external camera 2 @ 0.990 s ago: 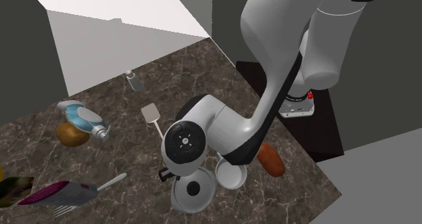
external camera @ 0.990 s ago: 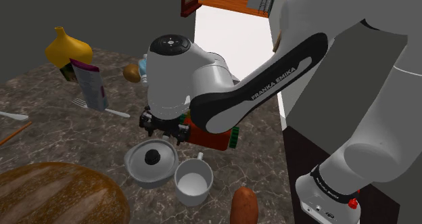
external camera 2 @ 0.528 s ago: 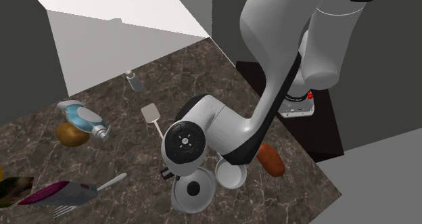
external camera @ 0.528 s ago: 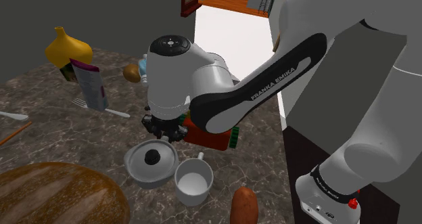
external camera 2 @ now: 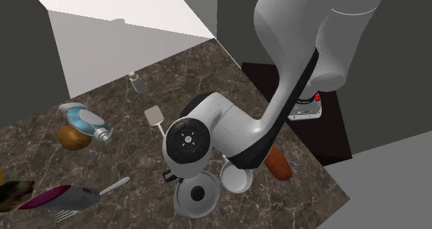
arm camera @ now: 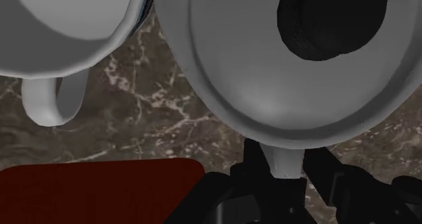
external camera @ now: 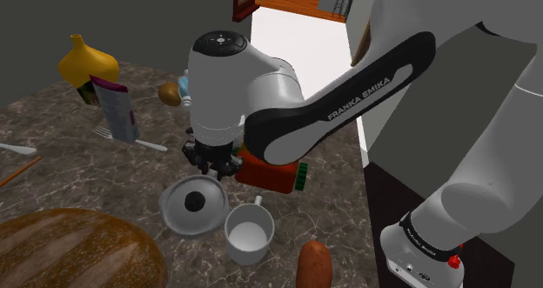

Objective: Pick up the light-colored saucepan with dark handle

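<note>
The saucepan (external camera: 193,205), low at the worktop (external camera: 70,177) right beside the white mug (external camera: 249,234), is clamped by the tool (arm camera: 285,168) at its stubby handle (arm camera: 284,159), probably so the lidded body gets left clear.

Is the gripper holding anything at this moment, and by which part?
Yes. The gripper clasps the light grey saucepan by its short handle stub, one black finger on each side.

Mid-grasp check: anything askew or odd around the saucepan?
Nothing spilled or damaged. The saucepan is lidded, its stub handle clasped by the gripper; the white mug stands upright very close beside it.
</note>
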Action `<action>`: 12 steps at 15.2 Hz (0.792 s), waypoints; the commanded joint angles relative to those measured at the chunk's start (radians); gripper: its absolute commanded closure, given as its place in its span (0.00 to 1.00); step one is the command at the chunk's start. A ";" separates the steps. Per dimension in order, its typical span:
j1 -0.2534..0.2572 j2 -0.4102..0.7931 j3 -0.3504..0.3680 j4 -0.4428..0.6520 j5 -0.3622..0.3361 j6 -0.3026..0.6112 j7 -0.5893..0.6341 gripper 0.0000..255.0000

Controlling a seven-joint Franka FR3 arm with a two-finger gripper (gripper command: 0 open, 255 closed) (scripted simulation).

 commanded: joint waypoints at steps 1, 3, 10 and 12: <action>-0.007 -0.017 0.012 0.014 0.025 -0.022 -0.017 1.00; -0.018 -0.039 0.024 0.023 0.055 -0.041 -0.038 1.00; -0.049 -0.113 0.052 0.061 0.152 -0.112 -0.111 1.00; -0.049 -0.115 0.052 0.062 0.154 -0.114 -0.112 1.00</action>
